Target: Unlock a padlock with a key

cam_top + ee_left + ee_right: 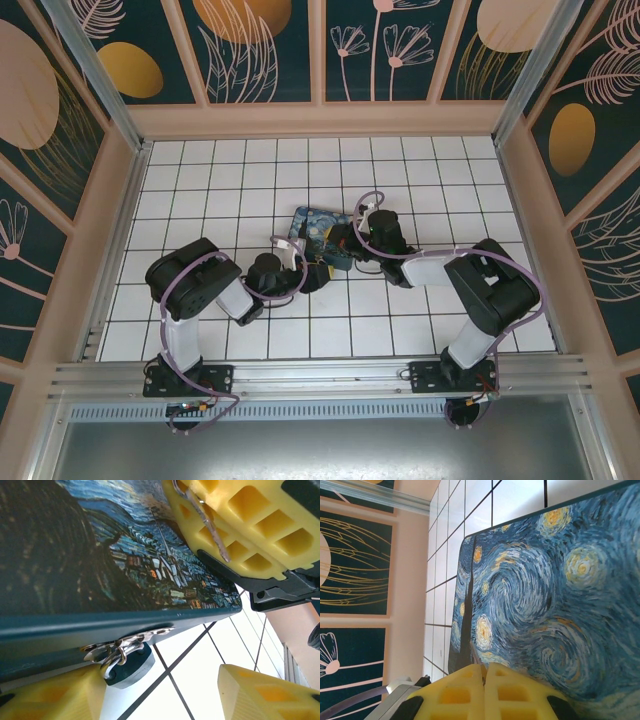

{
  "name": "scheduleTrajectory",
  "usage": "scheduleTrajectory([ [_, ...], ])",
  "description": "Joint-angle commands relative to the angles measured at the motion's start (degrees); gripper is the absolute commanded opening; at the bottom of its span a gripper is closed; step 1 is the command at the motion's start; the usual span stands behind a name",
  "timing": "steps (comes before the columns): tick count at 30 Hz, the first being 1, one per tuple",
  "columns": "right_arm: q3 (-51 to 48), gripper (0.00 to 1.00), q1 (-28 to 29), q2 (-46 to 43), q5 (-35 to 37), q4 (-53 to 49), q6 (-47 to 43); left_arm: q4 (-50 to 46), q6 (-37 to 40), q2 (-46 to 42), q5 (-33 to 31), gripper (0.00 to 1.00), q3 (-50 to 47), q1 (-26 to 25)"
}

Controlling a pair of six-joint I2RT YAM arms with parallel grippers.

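The padlock [129, 664] is being shown best from the left wrist: it's hanging off the shiny hasp [131, 642] on the side of the box [100, 555], with its blue body tucked just under the box's edge, over the white tiled bench [200, 665]. Whether it's actually resting on the tiles can't be told. The left claw [162, 682] is being held wide, with a yellow finger at each bottom corner of that view. The padlock is sitting just beside the left-hand finger [55, 695] and well apart from the other one, so it isn't being gripped, and contact with that near finger can't be made out either. The right claw [484, 672] is being pressed shut on the key [475, 661]. From its own wrist only a thin grey sliver is being seen, poking out between the fingertips over the swirly starry lid. From the left wrist the key is being seen better, lying along the right claw's yellow finger up above the lid, its tip angled down toward the lid's corner, well apart from the padlock below. From the top view both claws are being crowded in at the box around the middle of the bench, the left one at the middle of its near edge and the right one just behind it, over the middle of the lid.
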Motion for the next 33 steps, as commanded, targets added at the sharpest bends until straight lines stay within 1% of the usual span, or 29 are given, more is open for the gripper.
scheduleTrajectory([
  [1, -0.3, 0.00, -0.3, 0.7, -1.0, 1.7, 0.8, 3.9, -1.2, 0.4, 0.6, 0.60, -1.1, -0.4],
  [4, -0.3, 0.00, -0.3, 0.5, -1.0, 1.5, 0.8, 7.7, -3.4, -2.0, 0.6, 0.59, -3.4, -0.5],
  [8, -0.2, 0.00, -0.3, 0.5, -1.0, 1.0, 0.7, 5.2, -2.4, -4.5, -0.3, 0.60, -3.5, -0.5],
  [10, -0.2, 0.00, -0.2, 0.6, -1.1, 1.2, 0.7, 3.9, -1.6, -3.7, -0.3, 0.60, -2.6, -0.5],
  [17, -0.2, 0.00, -0.2, 0.4, -1.1, 1.1, 0.9, 4.9, -1.9, 0.6, -1.5, 0.61, -2.0, -0.5],
  [26, 0.5, 0.00, -0.2, 0.5, -1.1, 0.4, 0.6, 2.6, -1.3, 2.0, -3.3, 0.62, -1.6, -0.5],
  [33, 0.5, 0.00, -0.2, 1.0, -1.2, 0.6, 0.7, -6.0, -0.2, 0.9, -7.2, 0.58, 0.5, -0.4],
])
